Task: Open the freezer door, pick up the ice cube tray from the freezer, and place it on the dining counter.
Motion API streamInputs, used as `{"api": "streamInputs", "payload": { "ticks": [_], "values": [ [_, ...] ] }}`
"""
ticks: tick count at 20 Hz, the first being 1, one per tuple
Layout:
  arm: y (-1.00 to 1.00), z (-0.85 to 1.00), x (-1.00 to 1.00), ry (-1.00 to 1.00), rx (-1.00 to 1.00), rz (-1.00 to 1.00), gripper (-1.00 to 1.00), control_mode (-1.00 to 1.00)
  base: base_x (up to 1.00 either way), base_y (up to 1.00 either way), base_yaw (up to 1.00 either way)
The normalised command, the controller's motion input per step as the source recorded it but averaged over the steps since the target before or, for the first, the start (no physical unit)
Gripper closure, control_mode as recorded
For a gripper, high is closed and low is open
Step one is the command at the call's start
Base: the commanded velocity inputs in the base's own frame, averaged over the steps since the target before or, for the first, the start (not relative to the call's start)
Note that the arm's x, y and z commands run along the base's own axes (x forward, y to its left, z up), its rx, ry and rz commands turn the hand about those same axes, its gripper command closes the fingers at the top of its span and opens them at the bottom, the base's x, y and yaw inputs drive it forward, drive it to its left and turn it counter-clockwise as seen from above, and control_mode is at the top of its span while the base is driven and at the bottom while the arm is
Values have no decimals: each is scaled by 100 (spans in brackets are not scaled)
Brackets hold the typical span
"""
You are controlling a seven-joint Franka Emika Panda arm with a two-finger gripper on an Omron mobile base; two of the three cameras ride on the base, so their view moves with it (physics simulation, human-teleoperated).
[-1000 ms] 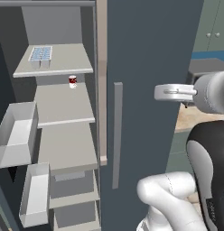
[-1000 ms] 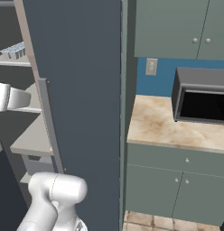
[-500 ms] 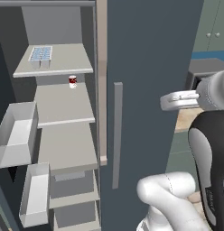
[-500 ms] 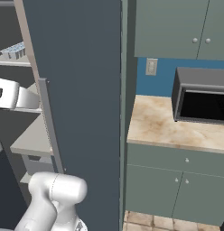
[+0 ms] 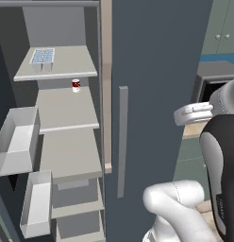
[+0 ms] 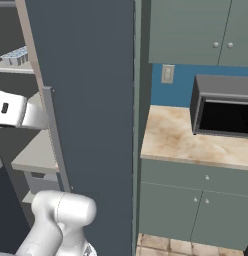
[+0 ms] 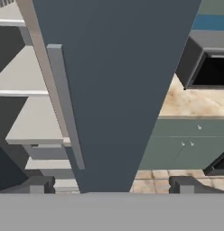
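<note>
even, flat rendered light, soft shadows, no glare, slightly pixelated.

A dark slate-grey door (image 5: 156, 94) with a lighter grey bar handle (image 5: 121, 142). Pale grey freezer (image 5: 67, 61) shelves hold a white tray (image 5: 42, 56) gridded with pale blue cells and a red-and-white can (image 5: 76, 85). Beige marbled countertop (image 6: 191, 137), grey-green cabinets (image 6: 191, 30), black microwave (image 6: 223, 110), blue wall (image 6: 181, 85).

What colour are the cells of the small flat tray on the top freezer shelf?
Pale blue cells in a white-grey ice cube tray, clearest in the left base view.
</note>
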Motion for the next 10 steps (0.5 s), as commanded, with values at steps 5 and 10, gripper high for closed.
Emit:
{"api": "streamInputs", "payload": {
  "ticks": [5,10],
  "values": [
    [-6,-43,0,0,0,-3,-100,-100,0,0,0],
    [-14,-54,-4,0,1,0,-100,-100,0,0,0]
  ]
}}
